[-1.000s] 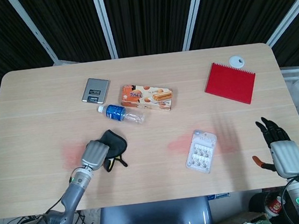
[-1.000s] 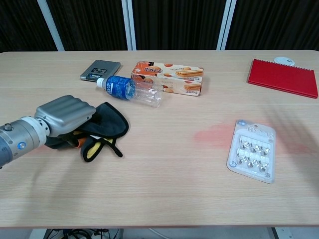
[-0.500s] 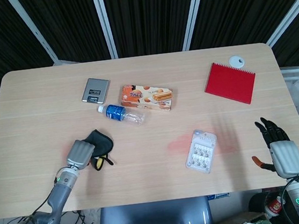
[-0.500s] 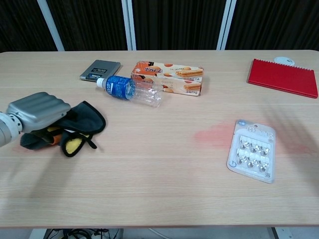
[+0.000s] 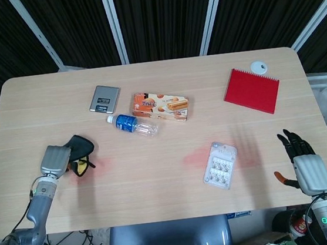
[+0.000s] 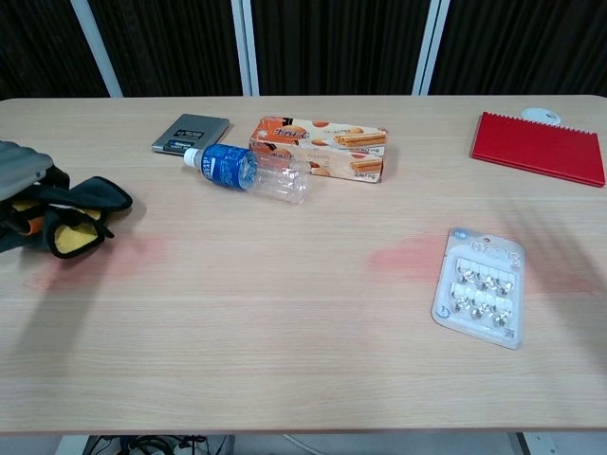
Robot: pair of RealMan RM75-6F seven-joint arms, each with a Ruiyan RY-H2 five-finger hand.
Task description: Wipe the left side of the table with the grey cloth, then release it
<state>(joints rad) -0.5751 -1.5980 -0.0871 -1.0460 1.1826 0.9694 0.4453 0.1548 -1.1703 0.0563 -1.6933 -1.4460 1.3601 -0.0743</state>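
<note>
The grey cloth (image 5: 79, 151), dark with a yellow underside showing, is held bunched just above the left part of the table; the chest view shows the cloth (image 6: 78, 214) at its far left edge. My left hand (image 5: 54, 161) grips the cloth's left end, and only the edge of that hand (image 6: 19, 165) shows in the chest view. My right hand (image 5: 308, 165) hangs off the table's front right corner with fingers spread and nothing in it.
A clear water bottle (image 5: 132, 125) with a blue label lies right of the cloth. Behind it are a snack box (image 5: 160, 105) and a small grey device (image 5: 104, 98). A blister pack (image 5: 220, 165), a red notebook (image 5: 252, 90) and a white disc (image 5: 258, 67) sit on the right half.
My left hand has dragged the cloth steadily leftward across the table, from near the middle front to the left side. The right hand has stayed put.
</note>
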